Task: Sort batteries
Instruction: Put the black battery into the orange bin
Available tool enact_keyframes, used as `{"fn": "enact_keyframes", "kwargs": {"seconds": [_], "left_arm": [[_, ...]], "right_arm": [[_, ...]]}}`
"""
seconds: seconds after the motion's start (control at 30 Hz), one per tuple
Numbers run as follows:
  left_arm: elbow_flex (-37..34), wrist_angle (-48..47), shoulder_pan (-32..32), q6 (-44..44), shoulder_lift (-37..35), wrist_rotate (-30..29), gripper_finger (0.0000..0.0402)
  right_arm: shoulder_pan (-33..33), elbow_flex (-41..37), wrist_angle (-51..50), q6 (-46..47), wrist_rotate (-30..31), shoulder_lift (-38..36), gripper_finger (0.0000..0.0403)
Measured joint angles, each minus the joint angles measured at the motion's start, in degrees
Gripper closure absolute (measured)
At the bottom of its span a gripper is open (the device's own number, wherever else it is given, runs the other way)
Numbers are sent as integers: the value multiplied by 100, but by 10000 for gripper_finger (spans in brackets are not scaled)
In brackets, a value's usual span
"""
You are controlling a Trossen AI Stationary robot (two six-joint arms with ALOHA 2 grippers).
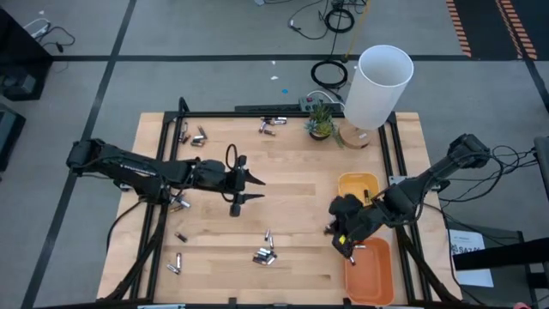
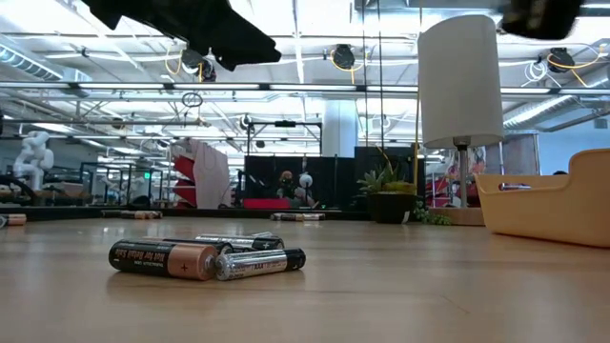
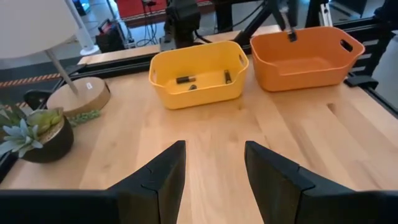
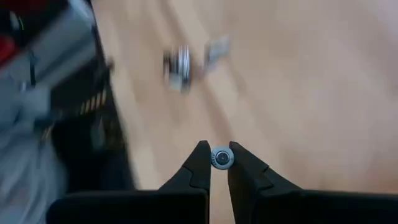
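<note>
Batteries, small silvery and dark-bodied metal cylinders, lie scattered over your pale wooden bench [image 1: 292,184]: a cluster [image 1: 265,255] low in the middle of the high view, a few more [image 1: 175,263] at lower left, others [image 1: 271,125] along the upper edge. At bench height the near pile [image 2: 205,258] shows a copper-and-black cell lying against two silvery ones, all on their sides and touching. Several already rest in the yellow plastic tray [image 3: 198,73]; the orange plastic tray [image 3: 306,56] beside it looks empty from the left wrist view.

Your right claw [image 4: 222,163] is clamped on one silvery battery [image 4: 222,157], gripped across its body so its round end faces the camera; in the high view it sits just off the upper left corner of the orange tray. Your left claw [image 1: 249,189] hangs mid-bench with its fingers [image 3: 159,180] apart and nothing between them.

Judge these cells rigid, dense for their size and smooth-skinned, so they likely roll at a nudge and slip from a grip near the end. Take each across the middle of the barrel, fingers square to its long axis. In the touching pile, pick an outer cell first.
</note>
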Motion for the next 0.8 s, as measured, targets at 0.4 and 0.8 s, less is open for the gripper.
{"fn": "enact_keyframes", "kwargs": {"seconds": [0.4, 0.8], "left_arm": [[-2, 248, -345, 20, -4, -59, 226], [-11, -42, -631, -317, 100, -186, 226]], "right_arm": [[836, 415, -1955, 2331, -2312, 578, 390], [899, 339, -2678, 2115, -2379, 965, 312]]}}
